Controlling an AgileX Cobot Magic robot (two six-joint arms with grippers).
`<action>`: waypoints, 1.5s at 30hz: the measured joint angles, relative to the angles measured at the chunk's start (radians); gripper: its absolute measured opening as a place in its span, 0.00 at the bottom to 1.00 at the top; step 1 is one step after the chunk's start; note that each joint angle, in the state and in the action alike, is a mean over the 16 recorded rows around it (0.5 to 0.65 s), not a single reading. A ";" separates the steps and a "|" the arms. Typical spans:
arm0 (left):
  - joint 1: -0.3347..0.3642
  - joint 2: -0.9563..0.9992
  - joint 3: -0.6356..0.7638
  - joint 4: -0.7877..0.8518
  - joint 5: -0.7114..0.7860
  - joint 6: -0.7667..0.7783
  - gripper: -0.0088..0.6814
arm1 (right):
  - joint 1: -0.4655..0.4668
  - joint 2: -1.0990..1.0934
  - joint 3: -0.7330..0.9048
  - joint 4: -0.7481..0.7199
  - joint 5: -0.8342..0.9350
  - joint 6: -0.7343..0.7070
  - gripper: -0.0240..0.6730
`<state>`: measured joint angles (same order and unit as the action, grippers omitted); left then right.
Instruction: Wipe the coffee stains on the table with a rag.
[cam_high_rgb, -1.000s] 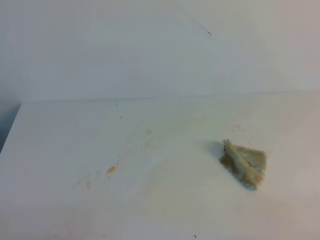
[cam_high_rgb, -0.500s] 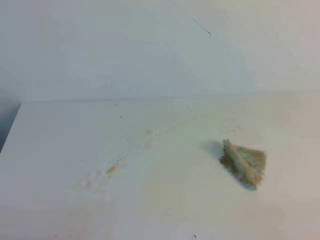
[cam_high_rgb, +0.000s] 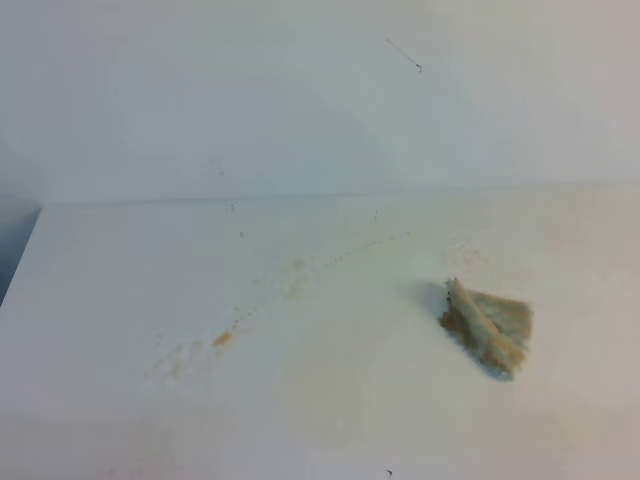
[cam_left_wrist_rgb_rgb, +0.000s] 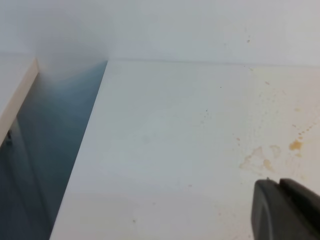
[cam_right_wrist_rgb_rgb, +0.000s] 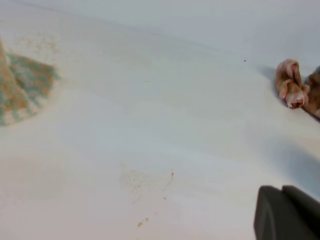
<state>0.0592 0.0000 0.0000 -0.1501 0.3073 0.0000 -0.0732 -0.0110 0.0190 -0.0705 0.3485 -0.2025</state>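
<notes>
The rag (cam_high_rgb: 489, 326), a small tan wedge with blue-green streaks, lies loose on the white table (cam_high_rgb: 120, 270) at the right. The right wrist view catches its corner, the rag (cam_right_wrist_rgb_rgb: 22, 90), at the left edge. The coffee stains are in view as an orange-brown blotch left of centre; faint brownish specks (cam_high_rgb: 222, 339) and pale smears (cam_left_wrist_rgb_rgb: 257, 159) mark the tabletop around it. Neither gripper appears in the exterior high view. My left gripper (cam_left_wrist_rgb_rgb: 280, 200) shows shut and empty at the lower right of its own view, and my right gripper (cam_right_wrist_rgb_rgb: 282, 205) likewise, well away from the rag.
A white wall (cam_high_rgb: 300, 100) rises behind the table. The table's left edge drops into a dark gap (cam_left_wrist_rgb_rgb: 55, 150), with another white surface (cam_left_wrist_rgb_rgb: 15, 95) beyond it. A pinkish-brown crumpled thing (cam_right_wrist_rgb_rgb: 290, 87) sits at the right edge of the right wrist view.
</notes>
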 joint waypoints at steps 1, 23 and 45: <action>0.000 0.000 0.000 0.000 0.000 0.000 0.01 | 0.000 0.000 0.000 0.001 0.000 0.000 0.03; 0.000 -0.002 0.002 0.000 -0.001 0.000 0.01 | 0.000 0.000 0.000 0.010 -0.001 0.091 0.03; 0.000 0.000 0.000 0.000 0.000 0.000 0.01 | 0.000 0.000 0.002 -0.031 0.000 0.463 0.03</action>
<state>0.0592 0.0000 0.0000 -0.1501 0.3073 0.0000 -0.0732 -0.0110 0.0213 -0.1016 0.3489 0.2603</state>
